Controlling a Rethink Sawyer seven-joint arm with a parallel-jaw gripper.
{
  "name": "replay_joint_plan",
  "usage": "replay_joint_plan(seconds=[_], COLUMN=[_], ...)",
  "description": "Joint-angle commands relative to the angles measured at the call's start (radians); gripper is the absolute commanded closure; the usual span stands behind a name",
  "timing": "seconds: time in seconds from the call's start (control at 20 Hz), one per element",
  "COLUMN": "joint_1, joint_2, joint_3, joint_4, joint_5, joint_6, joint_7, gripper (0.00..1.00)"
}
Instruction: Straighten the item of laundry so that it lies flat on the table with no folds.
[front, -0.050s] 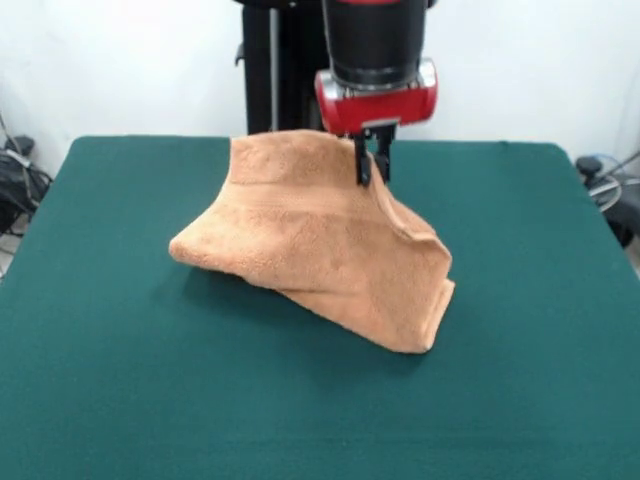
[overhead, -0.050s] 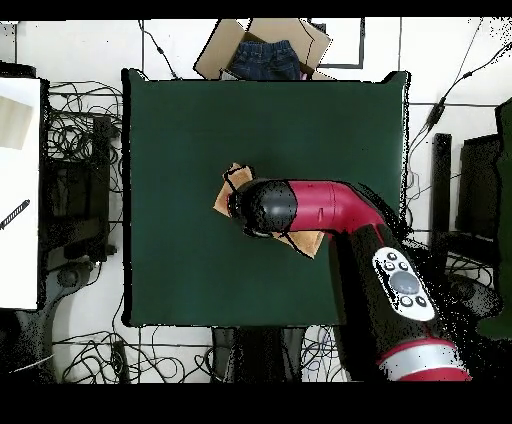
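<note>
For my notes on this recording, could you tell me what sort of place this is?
Probably a robotics lab: a green table with cables tangled on the floor around it, a cardboard box of clothes by one edge, and the gripper holding a towel.

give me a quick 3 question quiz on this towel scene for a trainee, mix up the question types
1. True or false: the towel lies fully flat on the green table.
2. Multiple choice, front view: where does the gripper hold the towel? A) at its raised upper edge B) at the low corner nearest the camera C) nowhere, it hangs clear of the cloth
3. Short answer, overhead view: what hides most of the towel?

Key
1. False. It is lifted into a peak, with folds draping down to the table.
2. A. The jaws are shut on the cloth at the top of the peak.
3. The red and black arm; only tan corners show beside it.
</note>
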Motion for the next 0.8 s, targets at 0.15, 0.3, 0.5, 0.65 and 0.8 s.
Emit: replay_joint_plan(seconds=[0.15, 0.3, 0.5, 0.65, 0.8], joint_1=[0.021, 0.017, 0.025, 0.041, 0.041], joint_2=[0.059, 0.046, 0.049, 0.035, 0.037], joint_3=[0.067, 0.073, 0.084, 0.087, 0.098], joint_4=[-0.134, -0.152, -0.191, -0.238, -0.272], joint_5=[-0.024, -0.001, 0.009, 0.012, 0.018], joint_6=[0.086, 0.134, 0.164, 0.226, 0.277], joint_7=[-0.068, -0.070, -0.072, -0.077, -0.096], gripper=[1.00, 1.00, 1.00, 1.00, 1.00])
